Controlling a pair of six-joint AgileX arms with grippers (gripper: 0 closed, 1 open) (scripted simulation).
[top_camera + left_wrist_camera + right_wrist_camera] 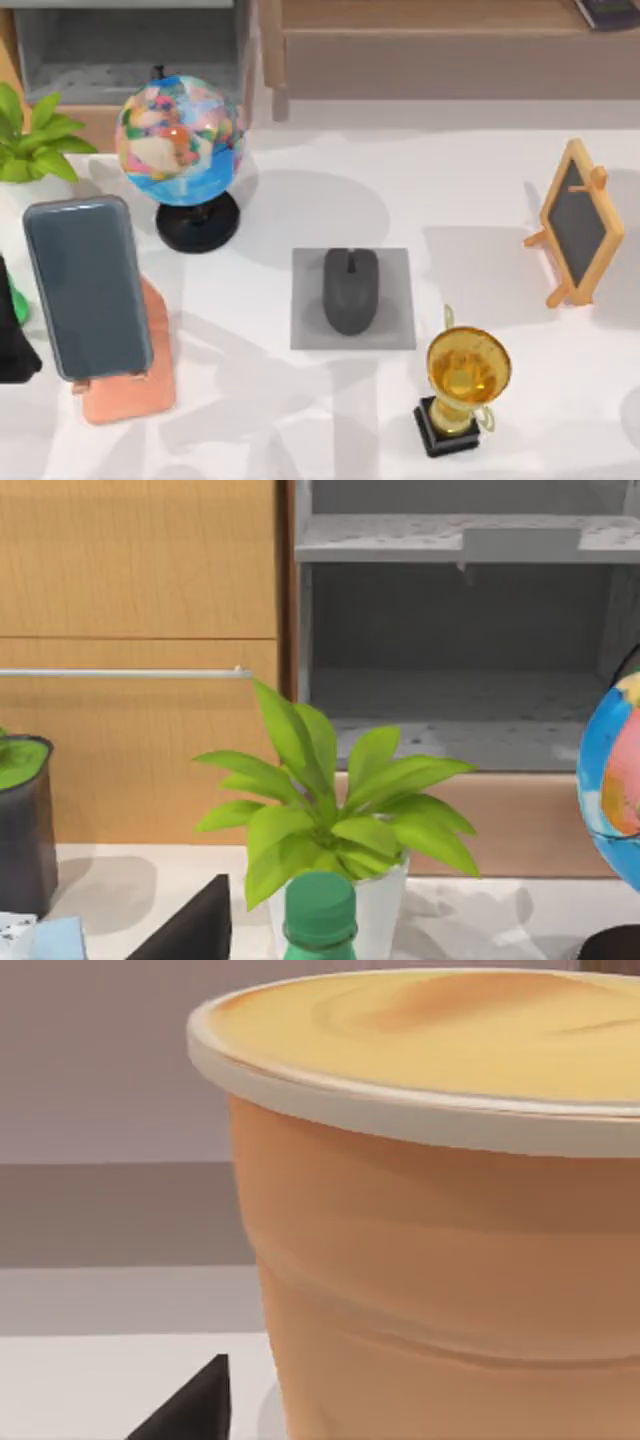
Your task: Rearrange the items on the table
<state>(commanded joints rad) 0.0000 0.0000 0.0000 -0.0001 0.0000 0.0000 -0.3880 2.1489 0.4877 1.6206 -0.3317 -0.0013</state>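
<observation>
White worktop (470,200) carried everything in the top view. At its centre a dark grey computer mouse (351,290) lay on a small grey square pad (400,270), its long axis running from twelve to six o'clock. Toward nine o'clock from the mouse, a slate-grey smartphone (88,287) leaned on a salmon-pink stand (140,385), screen up and blank. No brand, label or writing could be read on the phone, the mouse or anything else.

At about eleven o'clock from the mouse stood a multicoloured globe (180,140) on a black base. A gold trophy (466,372) on a black plinth stood at about four o'clock, just off the pad's corner. A small wooden-framed chalkboard easel (580,222), its slate bare, stood toward two o'clock near the right edge. A leafy green plant (30,140) sat at the far left, beyond the phone.

A dark part of the left arm (12,345) showed at the left edge beside the phone. The left wrist view looked across a green bottle cap (320,910) and the potted plant (330,810) toward a wooden cabinet and grey shelf. The right wrist view was close against an orange tub (440,1260) with a pale rim. For neither gripper could I tell how far it was open or whether it held anything.
</observation>
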